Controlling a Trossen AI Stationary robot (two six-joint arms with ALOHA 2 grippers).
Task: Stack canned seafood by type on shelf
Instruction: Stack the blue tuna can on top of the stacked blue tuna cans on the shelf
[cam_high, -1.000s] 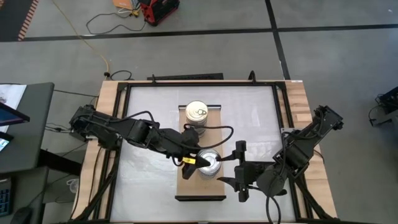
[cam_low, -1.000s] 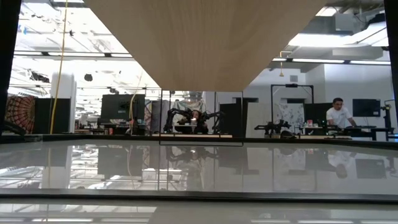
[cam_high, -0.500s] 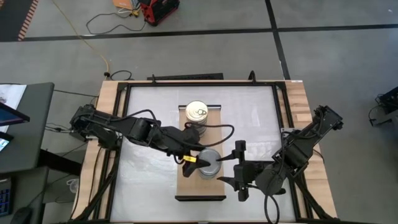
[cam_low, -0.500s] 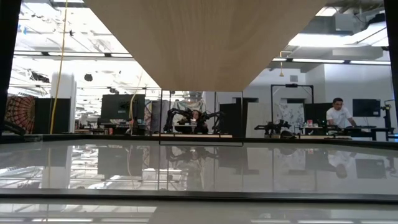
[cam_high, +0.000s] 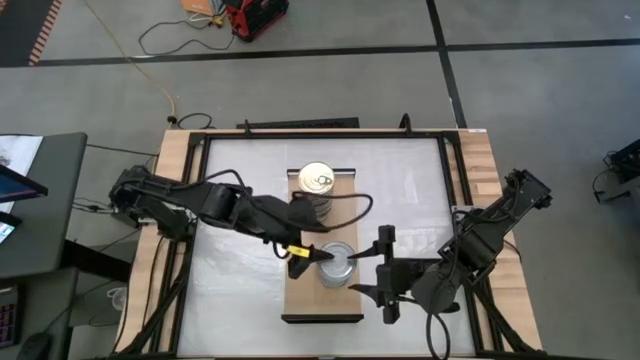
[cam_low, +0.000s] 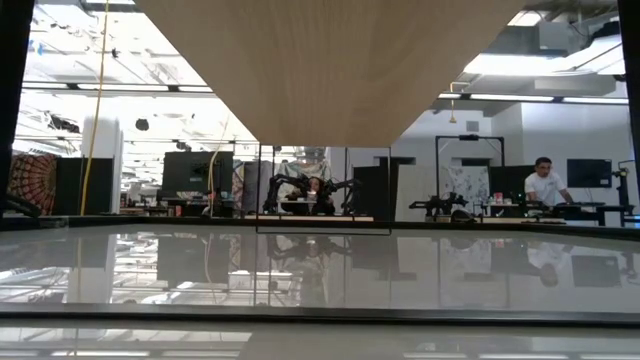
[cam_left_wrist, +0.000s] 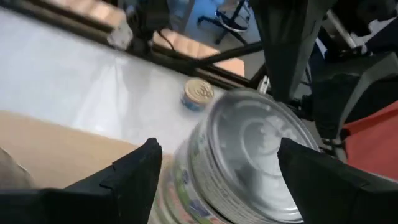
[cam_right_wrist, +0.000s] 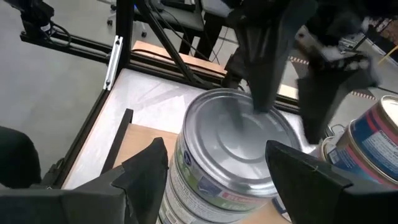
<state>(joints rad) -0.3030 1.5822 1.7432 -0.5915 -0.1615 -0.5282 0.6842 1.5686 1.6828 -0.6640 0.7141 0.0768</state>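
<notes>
The shelf is a light-wood board lying lengthwise in the middle of the white table. A stack of gold-lidded tins stands on its far end. A stack of silver-lidded tins stands on its middle. My left gripper is open at that stack's left side. Its fingers stand apart over the top lid, and I see no touch. My right gripper is open just right of the same stack, with its fingers on either side of the stack and clear of it.
One loose gold-lidded tin lies on the white tabletop beyond the silver stack. In the right wrist view the gold stack's blue and red label shows close beside the silver stack. A black frame runs round the table.
My left gripper has opened off the top silver-lidded tin. The tin stays in place on its stack.
</notes>
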